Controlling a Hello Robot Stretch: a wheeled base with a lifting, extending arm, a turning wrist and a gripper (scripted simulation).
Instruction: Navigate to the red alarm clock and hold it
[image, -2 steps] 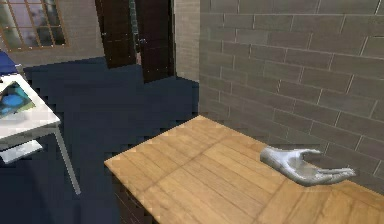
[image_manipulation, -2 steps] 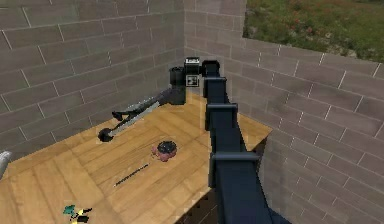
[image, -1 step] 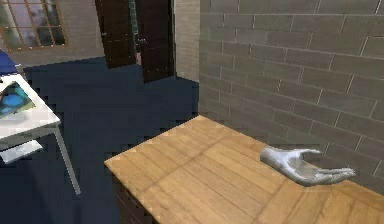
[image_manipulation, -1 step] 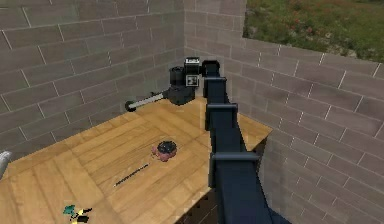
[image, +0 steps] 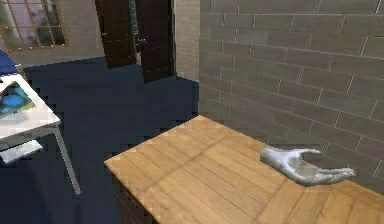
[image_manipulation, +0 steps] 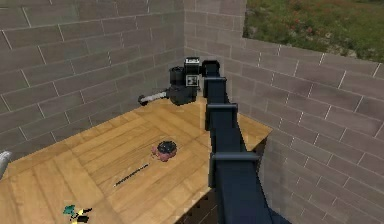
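Surface (image_manipulation: 90, 150): a pale wooden plank top, tucked into a corner of grey brick walls (image_manipulation: 80, 50).
Red alarm clock (image_manipulation: 165, 150): small and round, reddish with a dark face. It lies on the surface about mid-way across, just left of the arm.
Arm (image_manipulation: 230, 140): a dark square bar that comes up from the near edge and reaches out over the surface toward the far wall.
Tool (image_manipulation: 148, 98): at the arm's far end, farther out than the clock, with its 2 thin fingers pointing left.
Tool state: I cannot tell how the fingers are set. It holds nothing, and only bare brick shows behind its tip.
Thin dark stick (image_manipulation: 132, 176): lies flat on the surface, nearer and to the left of the clock, apart from it.
Small green and yellow thing (image_manipulation: 78, 211): sits at the near left of the surface.
Hand sculpture (image: 305, 166): grey, lying on the surface at the forward view's right.
White table (image: 42, 120): stands at the forward view's left, on a dark blue floor (image: 120, 100).
Doors (image: 135, 35): 2 dark ones, side by side at the far end.
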